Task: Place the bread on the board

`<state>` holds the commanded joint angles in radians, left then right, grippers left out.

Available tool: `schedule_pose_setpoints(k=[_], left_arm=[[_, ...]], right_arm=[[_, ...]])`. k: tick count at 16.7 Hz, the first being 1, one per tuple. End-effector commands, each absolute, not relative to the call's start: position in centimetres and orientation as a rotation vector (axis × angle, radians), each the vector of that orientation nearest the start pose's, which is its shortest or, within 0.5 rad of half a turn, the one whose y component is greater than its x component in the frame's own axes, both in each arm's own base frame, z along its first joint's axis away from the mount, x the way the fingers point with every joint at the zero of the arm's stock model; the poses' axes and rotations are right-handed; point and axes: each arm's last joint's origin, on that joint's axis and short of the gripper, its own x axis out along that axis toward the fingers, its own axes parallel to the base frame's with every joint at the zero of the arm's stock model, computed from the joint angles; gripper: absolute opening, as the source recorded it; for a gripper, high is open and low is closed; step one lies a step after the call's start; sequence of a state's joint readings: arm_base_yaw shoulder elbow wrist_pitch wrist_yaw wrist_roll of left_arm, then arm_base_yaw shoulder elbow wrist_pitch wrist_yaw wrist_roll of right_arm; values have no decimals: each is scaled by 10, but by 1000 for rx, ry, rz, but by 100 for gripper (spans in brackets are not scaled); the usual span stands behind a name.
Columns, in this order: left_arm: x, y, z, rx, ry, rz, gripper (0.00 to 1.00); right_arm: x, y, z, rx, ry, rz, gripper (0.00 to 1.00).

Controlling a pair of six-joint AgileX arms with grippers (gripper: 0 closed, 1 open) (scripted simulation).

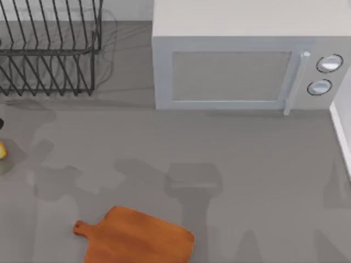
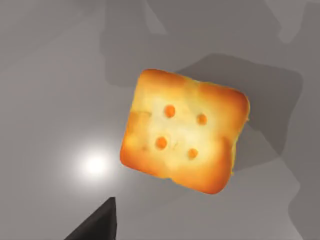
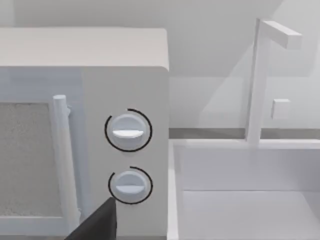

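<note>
bread (image 2: 184,131) flat on table, just beside left hand fingertip (image 2: 97,225)

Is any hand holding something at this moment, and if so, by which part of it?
Nothing appears to be held. The bread lies on the table, with no finger touching it in the left wrist view. Whether either hand is open or shut cannot be told.

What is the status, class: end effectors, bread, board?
Left end effector above the bread, nothing held. Bread at table's far left edge, off the board. Right arm parked facing the microwave. Path unobstructed.
</note>
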<state>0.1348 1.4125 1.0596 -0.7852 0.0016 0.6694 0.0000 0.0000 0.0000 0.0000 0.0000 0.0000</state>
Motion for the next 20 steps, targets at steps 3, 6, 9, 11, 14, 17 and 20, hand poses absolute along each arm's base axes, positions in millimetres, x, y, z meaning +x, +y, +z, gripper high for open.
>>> schedule_pose_setpoints(k=[3,6,9,11,14,17,20], left_arm=[[316,53,224,555,1300,-389,100],[349,66,202,576,1420,-502,100],[368,75,189,587,1476,-571,100],[373,77,184,590,1490,-589,100],[373,77,184,590,1490,-589,100],[373,75,183,592,1489,-591,100],[374,76,162,588,1492,-591,100]], right_arm=[[106,-1,160,0,0,0,100],[106,-1,160,0,0,0,100],[106,-1,160,0,0,0,100],[106,-1,160,0,0,0,100],[106,-1,160,0,0,0,100],[106,-1,160,0,0,0,100],[106,-1,160,0,0,0,100]])
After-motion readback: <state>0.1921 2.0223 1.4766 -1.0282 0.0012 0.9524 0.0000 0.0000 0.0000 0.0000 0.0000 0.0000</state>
